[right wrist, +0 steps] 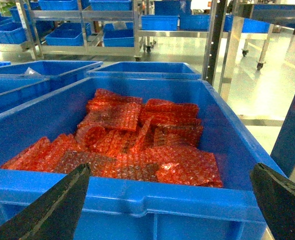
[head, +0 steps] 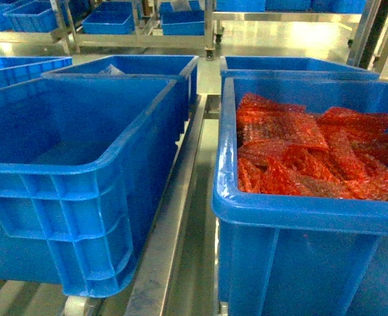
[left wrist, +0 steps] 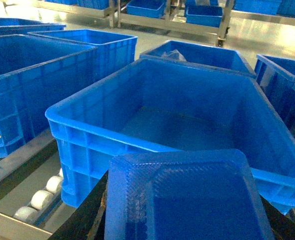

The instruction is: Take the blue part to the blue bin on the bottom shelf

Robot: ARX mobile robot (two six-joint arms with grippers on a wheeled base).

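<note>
While you look across the head view from the left, you meet the empty blue bin (head: 82, 178) first, standing on the bottom shelf (head: 171, 257), whose steel rail runs between the 2 near bins. White rollers (left wrist: 40, 197) show under that bin in the left wrist view. There the left gripper (left wrist: 182, 230) has its dark fingers (left wrist: 85, 220) closed on the blue part (left wrist: 187, 197), a flat, translucent blue tray held just in front of the bin's near rim, outside it.

To your right sits a second blue bin (head: 299, 217), filled with red bubble-wrap pouches (head: 312, 155). In the right wrist view the right gripper (right wrist: 167, 200) has its 2 dark fingers (right wrist: 52, 207) spread wide apart, holding nothing, just before that bin's near wall.

Behind, steel racks (right wrist: 87, 30) carry more blue bins.
</note>
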